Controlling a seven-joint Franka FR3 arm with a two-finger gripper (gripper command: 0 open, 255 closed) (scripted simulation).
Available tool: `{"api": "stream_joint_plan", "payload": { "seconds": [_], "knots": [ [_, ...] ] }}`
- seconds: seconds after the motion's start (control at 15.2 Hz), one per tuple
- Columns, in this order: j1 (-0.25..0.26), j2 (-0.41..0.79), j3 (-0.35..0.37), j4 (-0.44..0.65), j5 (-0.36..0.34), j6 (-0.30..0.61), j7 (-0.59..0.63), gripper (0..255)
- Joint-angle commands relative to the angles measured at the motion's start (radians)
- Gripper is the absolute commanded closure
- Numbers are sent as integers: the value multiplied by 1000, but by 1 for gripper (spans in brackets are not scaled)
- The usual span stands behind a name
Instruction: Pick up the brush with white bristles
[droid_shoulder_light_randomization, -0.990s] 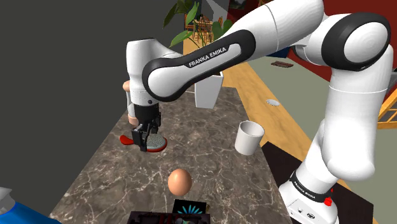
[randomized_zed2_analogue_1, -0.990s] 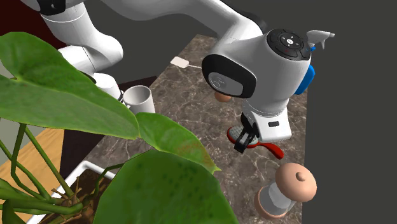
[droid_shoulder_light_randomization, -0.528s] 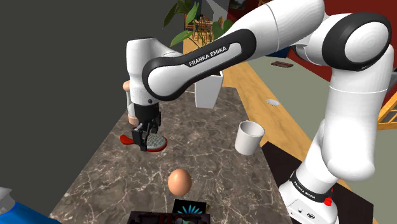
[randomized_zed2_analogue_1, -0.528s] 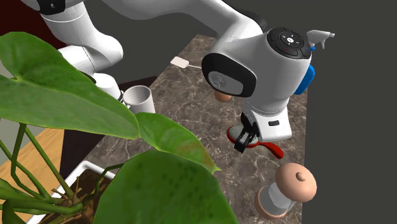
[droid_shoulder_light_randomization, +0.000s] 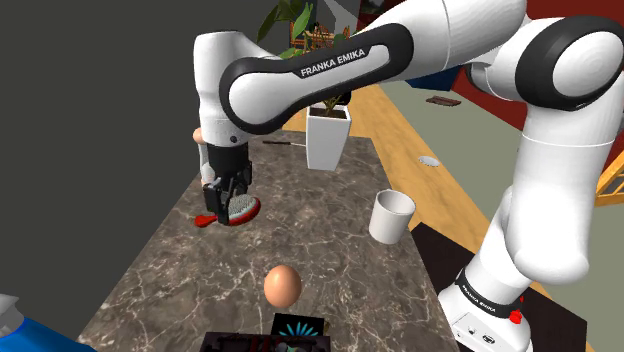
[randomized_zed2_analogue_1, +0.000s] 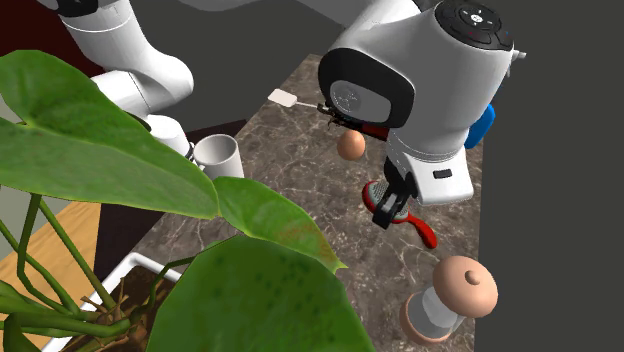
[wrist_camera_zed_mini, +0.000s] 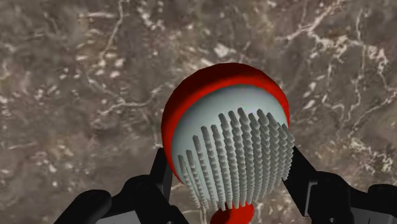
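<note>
The brush (droid_shoulder_light_randomization: 238, 212) has a red body, a red handle and a pad of pale grey-white bristles. My black gripper (droid_shoulder_light_randomization: 226, 197) is shut on its head, and the brush hangs a little above the dark marble counter (droid_shoulder_light_randomization: 330, 250), tilted with its handle pointing down toward the shoulder view's left. In the second exterior view the brush (randomized_zed2_analogue_1: 412, 222) sticks out below the gripper (randomized_zed2_analogue_1: 392, 201). Up close in the wrist view, the bristle pad (wrist_camera_zed_mini: 238, 156) sits between the two fingers of the gripper (wrist_camera_zed_mini: 229, 184), which clasp its sides.
A brown egg (droid_shoulder_light_randomization: 283, 285) lies on the counter nearer the camera. A white cup (droid_shoulder_light_randomization: 391, 216) stands toward the shoulder view's right, a white planter (droid_shoulder_light_randomization: 328, 138) at the far end. A jar with a round tan lid (randomized_zed2_analogue_1: 446, 300) stands close to the brush. A dark wall (droid_shoulder_light_randomization: 90, 110) borders the counter.
The gripper has risen with the brush in it, lifting the brush off the counter. The arm's wrist has moved upward; the fingers have stayed shut on the brush head.
</note>
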Motion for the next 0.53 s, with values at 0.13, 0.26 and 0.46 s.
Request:
{"api": "stream_joint_plan", "payload": {
  "seconds": [0.13,0.26,0.46],
  "knots": [
    [-2,-16,2,31,6,-46,0,255],
    [-2,-22,3,51,8,-71,1,255],
    [-2,-25,3,63,9,-86,1,255]
  ]
}}
